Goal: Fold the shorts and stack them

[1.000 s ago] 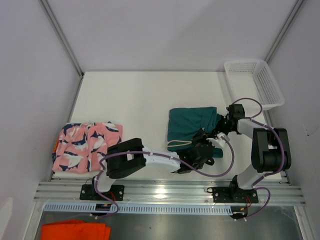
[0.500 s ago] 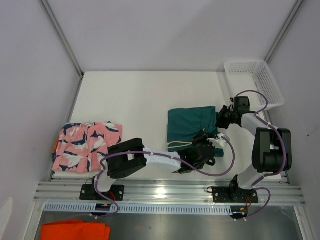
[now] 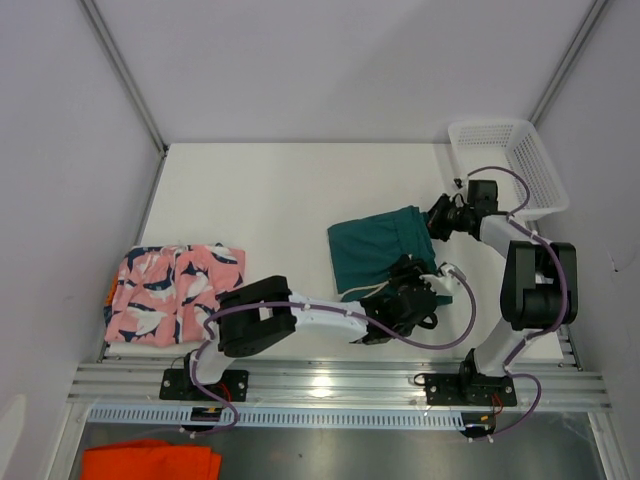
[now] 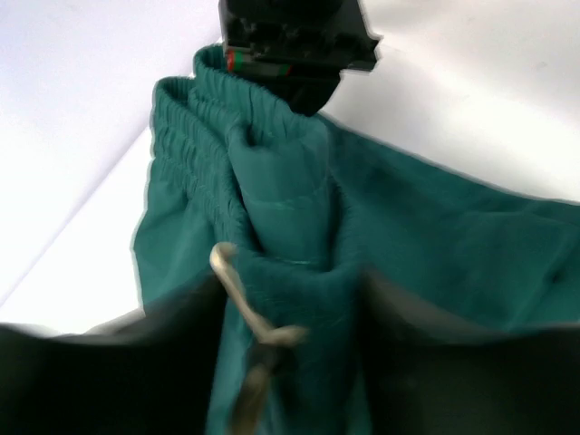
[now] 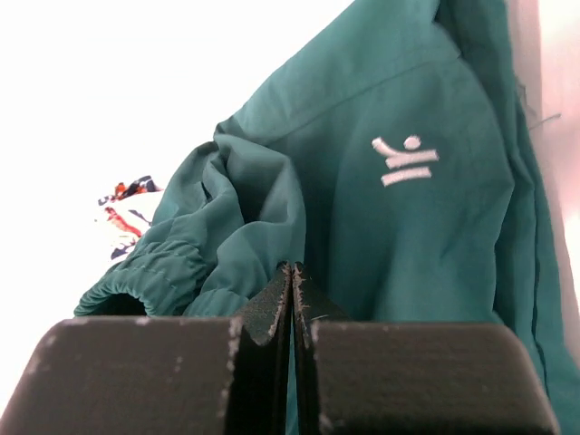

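Note:
The plain teal green shorts (image 3: 372, 252) lie bunched at mid-table. My right gripper (image 3: 441, 215) is shut on their far right corner; in the right wrist view the fingertips (image 5: 292, 272) pinch a thin fold of teal cloth (image 5: 426, 227). My left gripper (image 3: 405, 296) sits at the shorts' near edge. In the left wrist view its jaws (image 4: 290, 299) stand apart, with teal fabric and a beige drawstring (image 4: 237, 292) between them. The right gripper (image 4: 294, 41) holds the waistband at the top of that view. The pink shark shorts (image 3: 176, 290) lie folded at the left, over a navy and orange layer.
A white mesh basket (image 3: 512, 165) stands at the back right, close to the right arm. A bright orange cloth (image 3: 150, 462) lies below the table's front rail. Grey walls close in the table on three sides.
My right gripper has moved away toward the basket, pulling the teal shorts' corner with it. My left gripper's jaws have opened off the teal fabric.

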Tool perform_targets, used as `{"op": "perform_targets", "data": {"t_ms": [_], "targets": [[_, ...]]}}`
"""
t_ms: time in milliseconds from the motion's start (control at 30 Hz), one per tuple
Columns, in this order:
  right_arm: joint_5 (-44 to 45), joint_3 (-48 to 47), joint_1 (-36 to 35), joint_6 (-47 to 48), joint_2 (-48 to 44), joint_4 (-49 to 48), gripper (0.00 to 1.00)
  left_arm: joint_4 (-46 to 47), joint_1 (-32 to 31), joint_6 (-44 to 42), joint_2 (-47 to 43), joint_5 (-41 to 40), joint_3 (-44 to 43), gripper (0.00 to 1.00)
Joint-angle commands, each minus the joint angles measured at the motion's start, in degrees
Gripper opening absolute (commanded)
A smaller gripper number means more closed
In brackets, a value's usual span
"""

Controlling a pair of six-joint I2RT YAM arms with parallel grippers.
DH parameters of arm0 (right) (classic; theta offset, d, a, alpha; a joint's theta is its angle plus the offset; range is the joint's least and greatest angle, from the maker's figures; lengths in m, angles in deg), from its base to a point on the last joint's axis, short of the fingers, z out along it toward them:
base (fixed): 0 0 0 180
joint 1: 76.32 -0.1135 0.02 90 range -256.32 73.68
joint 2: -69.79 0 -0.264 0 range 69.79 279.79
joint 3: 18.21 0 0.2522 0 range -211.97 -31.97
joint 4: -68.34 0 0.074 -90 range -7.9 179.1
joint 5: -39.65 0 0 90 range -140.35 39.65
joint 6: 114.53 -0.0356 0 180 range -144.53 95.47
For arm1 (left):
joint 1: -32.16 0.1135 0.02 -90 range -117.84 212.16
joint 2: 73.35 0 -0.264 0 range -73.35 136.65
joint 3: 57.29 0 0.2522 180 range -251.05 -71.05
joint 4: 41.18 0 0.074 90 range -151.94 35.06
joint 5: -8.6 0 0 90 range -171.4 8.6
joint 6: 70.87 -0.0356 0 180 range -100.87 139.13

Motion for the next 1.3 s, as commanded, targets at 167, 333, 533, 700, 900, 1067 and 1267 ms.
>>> {"op": "perform_targets", "data": {"t_ms": [167, 333, 533, 700, 900, 1067, 1267], "targets": [[-7.1, -7.9, -0.2, 0.8, 9.2, -3.3, 0.00, -9.6, 3.0, 15.6, -8.6, 13.8, -0.7, 0.99], [-9.6, -6.2, 0.1, -1.2, 11.5, -7.4, 0.03, -12.6, 8.1, 26.3, -21.7, 25.0, 5.9, 0.99], [-14.6, -5.1, 0.0, -6.3, 13.6, -17.3, 0.09, -14.6, 17.4, 37.0, -32.4, 36.6, 13.4, 0.99], [-14.6, -5.5, -0.4, -6.8, 13.1, -18.1, 0.28, -21.5, 24.3, 42.6, -35.2, 39.8, 13.4, 0.99], [-7.2, -6.1, -1.2, 2.1, 10.1, -7.0, 0.66, -31.7, 30.4, 50.5, -33.1, 43.9, 12.1, 0.99], [1.8, -7.1, -3.6, 9.5, 8.6, 0.0, 0.92, -37.8, 32.1, 55.5, -33.7, 41.9, 14.7, 0.99], [12.6, 0.6, -5.6, 9.8, -0.9, -0.6, 0.94, -37.4, 36.1, 58.7, -36.6, 46.2, 21.2, 0.99]]}}
